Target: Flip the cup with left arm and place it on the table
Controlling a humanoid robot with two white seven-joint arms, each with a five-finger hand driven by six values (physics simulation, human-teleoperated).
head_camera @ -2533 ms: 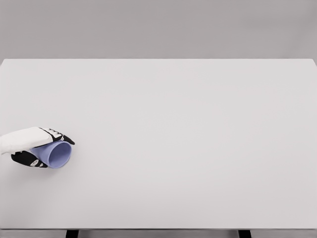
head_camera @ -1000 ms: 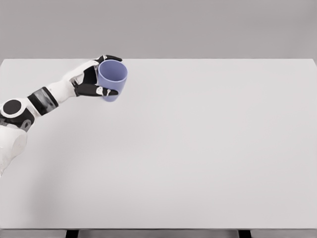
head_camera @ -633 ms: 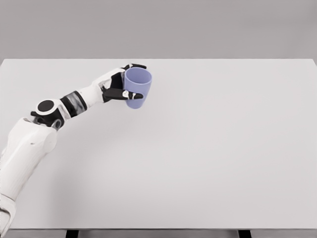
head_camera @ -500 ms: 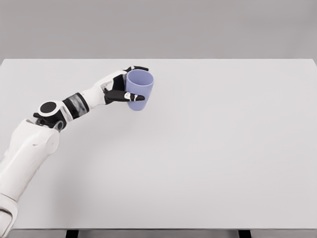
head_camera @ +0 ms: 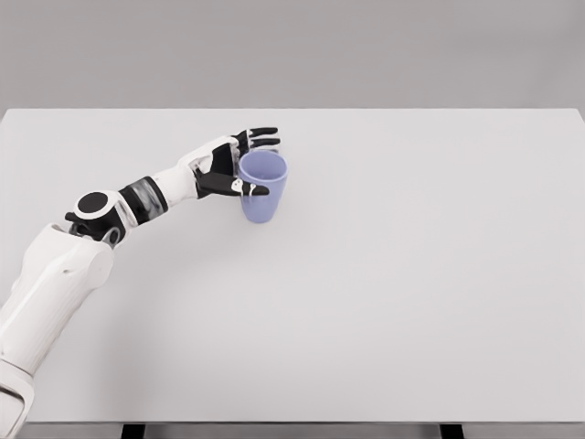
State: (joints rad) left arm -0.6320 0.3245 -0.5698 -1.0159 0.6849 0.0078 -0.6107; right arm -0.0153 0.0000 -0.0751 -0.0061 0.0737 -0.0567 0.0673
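Observation:
A lilac cup [head_camera: 264, 194] stands upright, mouth up, on the white table [head_camera: 411, 274], left of the middle and toward the back. My left hand [head_camera: 260, 163] is at the cup's left side, and its arm [head_camera: 110, 215] reaches in from the lower left. The fingers [head_camera: 261, 137] are spread and point right behind the rim, clear of it. The thumb [head_camera: 249, 189] lies across the cup's left edge. The hand no longer wraps the cup. I cannot tell whether the cup's base touches the table.
Earlier the cup lay on its side in my hand at the near left. It was carried up and right and turned upright. In the last half second it sank and the fingers spread off it.

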